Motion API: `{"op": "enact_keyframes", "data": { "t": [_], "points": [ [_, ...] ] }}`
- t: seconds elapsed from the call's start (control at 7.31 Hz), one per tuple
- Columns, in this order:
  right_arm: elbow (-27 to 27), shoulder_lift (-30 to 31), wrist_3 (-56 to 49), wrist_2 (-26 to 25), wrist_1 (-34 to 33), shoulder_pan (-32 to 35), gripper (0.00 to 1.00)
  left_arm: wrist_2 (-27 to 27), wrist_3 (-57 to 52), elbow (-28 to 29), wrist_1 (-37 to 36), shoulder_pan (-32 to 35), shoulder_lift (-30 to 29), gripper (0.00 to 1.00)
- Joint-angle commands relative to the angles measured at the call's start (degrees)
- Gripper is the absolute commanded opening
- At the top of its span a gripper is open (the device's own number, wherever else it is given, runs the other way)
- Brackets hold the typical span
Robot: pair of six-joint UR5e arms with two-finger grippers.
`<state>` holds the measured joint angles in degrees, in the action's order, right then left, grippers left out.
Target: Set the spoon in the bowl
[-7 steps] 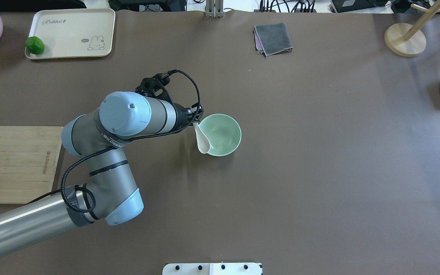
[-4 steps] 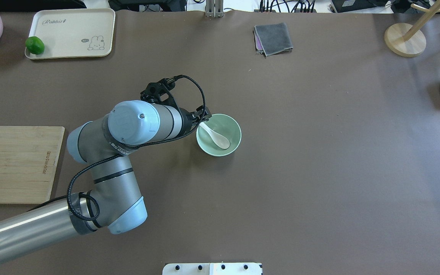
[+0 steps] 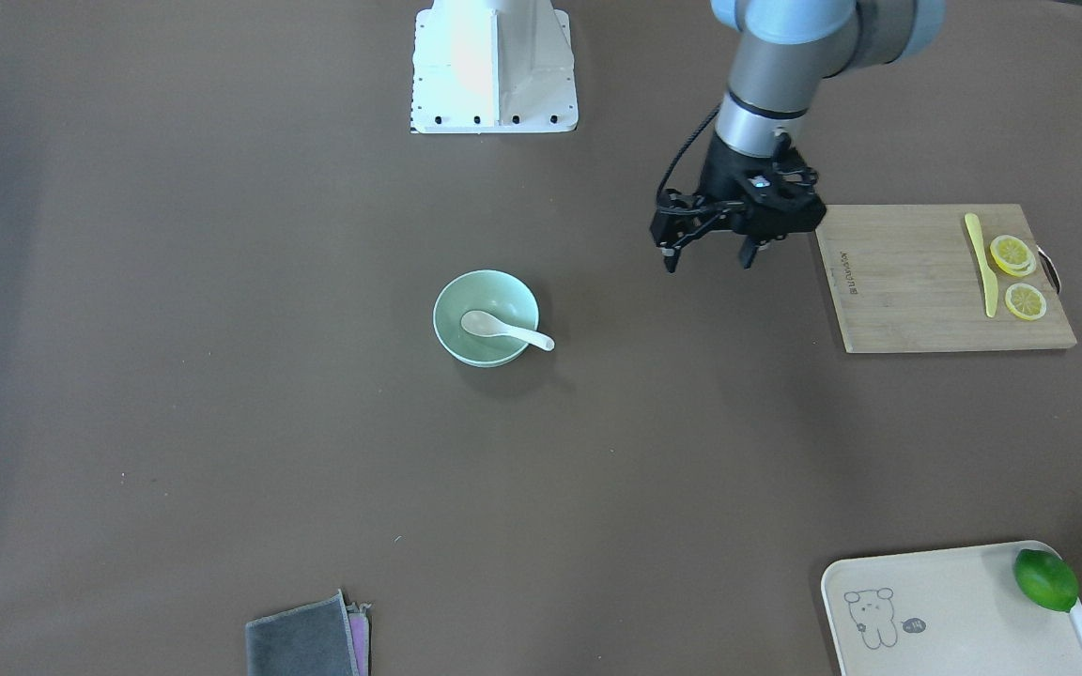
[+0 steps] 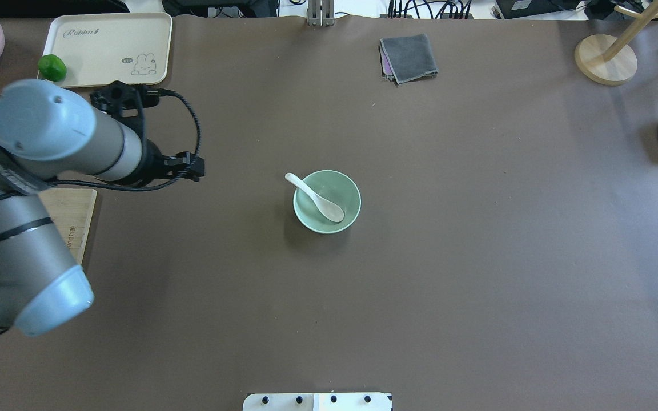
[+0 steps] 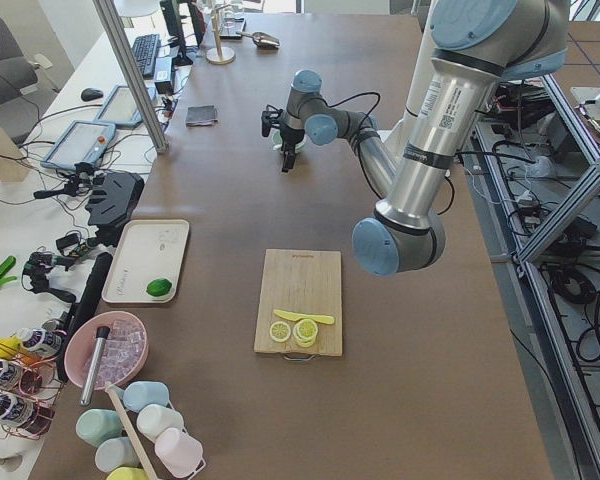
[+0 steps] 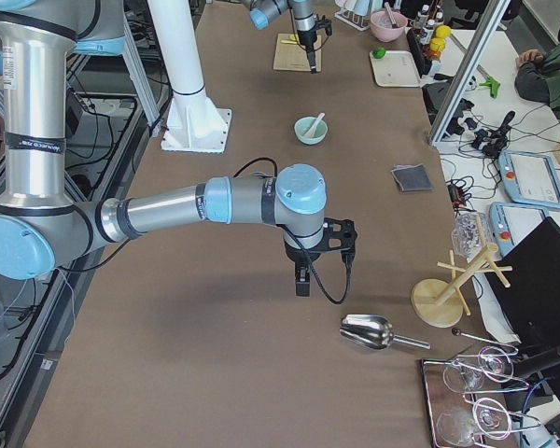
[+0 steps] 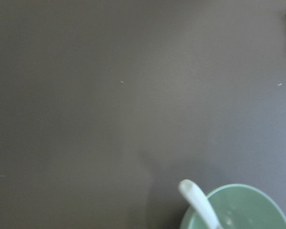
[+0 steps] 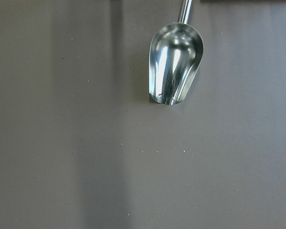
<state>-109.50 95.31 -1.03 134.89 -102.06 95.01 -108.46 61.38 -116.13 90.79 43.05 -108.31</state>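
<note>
Your left arm has drawn back from the bowl toward the left edge of the tabletop, and its jaws, which half a second ago stood at the bowl's rim by the spoon's handle, now hang wide and empty just beside the wooden board; the spoon has stayed as it lay, scoop down on the bowl's floor, handle leaning on the rim and poking out toward the far left corner. The bowl itself has not shifted; it sits about mid-tabletop, well apart from every edge.

Should you need to take the spoon again, it looks stiff, light and glazed (so probably slick, and likely to chip if dropped); the short thick handle past the rim is the part to pinch, across its width; the scoop is too deep in the bowl to reach cleanly.

By the look of things the placing is done.

As for your right arm, it hovers near the right edge over a steel scoop; whether its jaws are wide or closed I cannot tell from these views.
</note>
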Motion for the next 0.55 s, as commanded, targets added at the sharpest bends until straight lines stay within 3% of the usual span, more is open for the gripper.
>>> {"op": "enact_keyframes", "data": {
  "t": [0.0, 0.27, 0.41],
  "points": [
    [0.25, 0.14, -0.02, -0.16, 0.02, 0.0, 1.0, -16.18, -35.18, -2.53, -1.76, 20.3, 14.82, 0.98],
    [0.34, 0.66, -0.81, -0.33, 0.11, 0.0, 1.0, -23.01, -64.42, 4.99, -2.19, 37.57, 20.15, 0.98],
    [0.51, 0.93, -0.73, -0.33, 0.11, 0.0, 1.0, -22.94, -66.89, 6.77, -2.2, 42.33, 20.94, 0.98]
  ]
}}
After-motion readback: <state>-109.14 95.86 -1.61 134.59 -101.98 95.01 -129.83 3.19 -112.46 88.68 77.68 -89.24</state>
